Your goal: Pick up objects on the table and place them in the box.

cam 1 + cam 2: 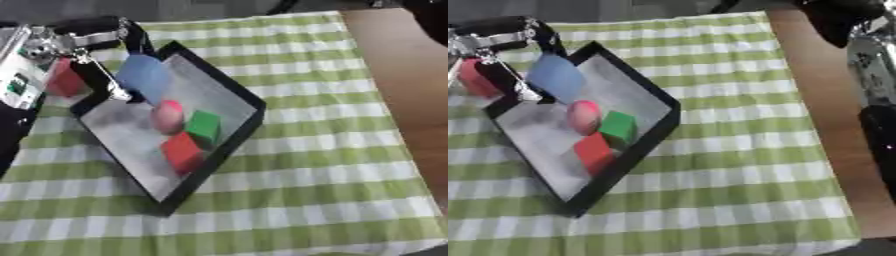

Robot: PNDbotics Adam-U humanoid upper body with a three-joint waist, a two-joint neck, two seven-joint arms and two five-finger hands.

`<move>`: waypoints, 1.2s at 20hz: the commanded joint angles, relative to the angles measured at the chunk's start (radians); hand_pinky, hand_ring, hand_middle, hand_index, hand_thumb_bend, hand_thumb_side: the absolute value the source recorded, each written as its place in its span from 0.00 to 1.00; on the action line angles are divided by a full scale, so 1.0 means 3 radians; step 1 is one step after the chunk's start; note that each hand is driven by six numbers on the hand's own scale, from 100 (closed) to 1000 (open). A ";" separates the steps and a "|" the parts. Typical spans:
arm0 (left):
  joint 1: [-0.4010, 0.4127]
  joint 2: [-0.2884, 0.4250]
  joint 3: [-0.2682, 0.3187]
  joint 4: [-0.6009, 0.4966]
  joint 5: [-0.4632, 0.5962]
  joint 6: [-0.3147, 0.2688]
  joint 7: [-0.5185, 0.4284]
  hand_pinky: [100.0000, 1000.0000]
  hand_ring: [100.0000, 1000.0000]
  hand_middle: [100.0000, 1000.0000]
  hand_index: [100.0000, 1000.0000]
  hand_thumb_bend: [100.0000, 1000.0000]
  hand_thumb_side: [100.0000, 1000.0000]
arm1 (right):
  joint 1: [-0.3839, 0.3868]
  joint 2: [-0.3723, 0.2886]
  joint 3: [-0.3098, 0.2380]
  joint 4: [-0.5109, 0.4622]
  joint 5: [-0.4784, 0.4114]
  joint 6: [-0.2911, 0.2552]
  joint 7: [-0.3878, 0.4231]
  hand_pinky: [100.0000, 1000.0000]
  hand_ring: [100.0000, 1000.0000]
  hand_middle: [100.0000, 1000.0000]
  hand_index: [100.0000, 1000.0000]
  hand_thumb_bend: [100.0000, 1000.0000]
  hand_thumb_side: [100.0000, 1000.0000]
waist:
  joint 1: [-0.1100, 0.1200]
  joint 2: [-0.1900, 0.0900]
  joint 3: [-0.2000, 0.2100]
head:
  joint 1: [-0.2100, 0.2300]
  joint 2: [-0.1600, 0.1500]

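Green-checked cloth (332, 165); black box (234, 131) w/ blocks; left hand (74, 42) over blue block (144, 75)

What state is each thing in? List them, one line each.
Box: open, lying askew on the checked cloth.
Blue block: at the box's far end, beside the left hand.
Pink egg-shaped piece: inside the box.
Green cube: inside, beside the pink piece.
Red block: inside, nearest.
Red object: outside the box's left wall.
Left hand: over the box's far corner; grip unclear.
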 commanded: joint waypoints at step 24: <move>-0.0022 0.0753 0.0672 -0.0388 0.0390 -0.0064 -0.0135 0.87 0.82 0.78 0.89 0.62 0.29 | -0.0015 -0.0084 -0.0049 -0.0031 -0.0025 -0.0009 -0.0030 0.87 0.70 0.59 0.74 0.17 0.18 | 0.0016 -0.0132 0.0028 | -0.0076 -0.0008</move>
